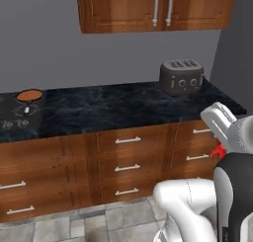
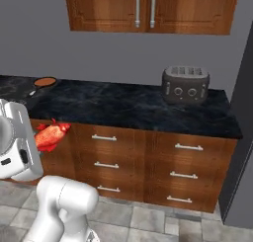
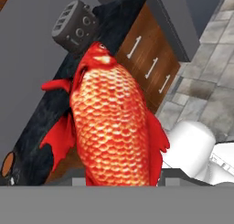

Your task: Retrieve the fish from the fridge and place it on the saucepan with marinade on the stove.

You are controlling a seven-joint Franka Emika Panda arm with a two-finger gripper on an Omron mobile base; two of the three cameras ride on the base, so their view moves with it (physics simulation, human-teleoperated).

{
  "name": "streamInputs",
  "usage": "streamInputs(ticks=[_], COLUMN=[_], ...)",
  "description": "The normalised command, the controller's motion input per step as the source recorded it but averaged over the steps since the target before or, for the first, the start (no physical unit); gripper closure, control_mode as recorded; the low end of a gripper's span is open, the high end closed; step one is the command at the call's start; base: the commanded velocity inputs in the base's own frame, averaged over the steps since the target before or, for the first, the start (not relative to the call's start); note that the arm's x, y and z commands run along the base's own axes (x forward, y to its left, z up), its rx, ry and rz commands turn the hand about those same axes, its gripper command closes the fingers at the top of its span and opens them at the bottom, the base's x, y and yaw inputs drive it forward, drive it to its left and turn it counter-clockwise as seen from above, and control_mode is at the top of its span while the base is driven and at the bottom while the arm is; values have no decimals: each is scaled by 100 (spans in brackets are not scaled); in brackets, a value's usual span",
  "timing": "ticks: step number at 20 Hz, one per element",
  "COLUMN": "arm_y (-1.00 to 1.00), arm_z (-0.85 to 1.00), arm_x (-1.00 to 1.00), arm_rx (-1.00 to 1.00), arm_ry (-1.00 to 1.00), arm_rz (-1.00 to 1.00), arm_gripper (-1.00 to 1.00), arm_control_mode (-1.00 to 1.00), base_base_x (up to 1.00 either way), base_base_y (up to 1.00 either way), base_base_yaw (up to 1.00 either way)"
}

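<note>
Red-orange and scaly, the small fish-shaped object hangs in the fingers in the air in front of the wooden drawer fronts, below the edge of the dark marbled stone counter. The fingers are pinching the fish near its tail end, so the head and most of the body stick out ahead of the hand. It looks light and rigid, holding its shape without drooping, but the rounded, glossy flanks are probably slippery, and a hold this far back may let it swing or twist. A grip across the thick middle of the body would likely be steadier. The small round black saucepan of orange-brown marinade sits well apart on the flat black cooktop, at the counter's far left end. A grey toaster stands near the counter's right end.
</note>
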Motion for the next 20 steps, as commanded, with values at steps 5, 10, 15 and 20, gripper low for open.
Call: streamInputs(ticks=[5, 10, 15, 20], arm_y=[0, 0, 0, 0], arm_z=[0, 0, 0, 0], arm_x=[0, 0, 0, 0], arm_rx=[0, 0, 0, 0], arm_ry=[0, 0, 0, 0], arm_rz=[0, 0, 0, 0], arm_gripper=[100, 100, 100, 100], arm_control_mode=[100, 100, 100, 100], base_base_x=[27, 26, 31, 50], base_base_y=[98, 93, 70, 41], base_base_yaw=[15, 13, 10, 6])
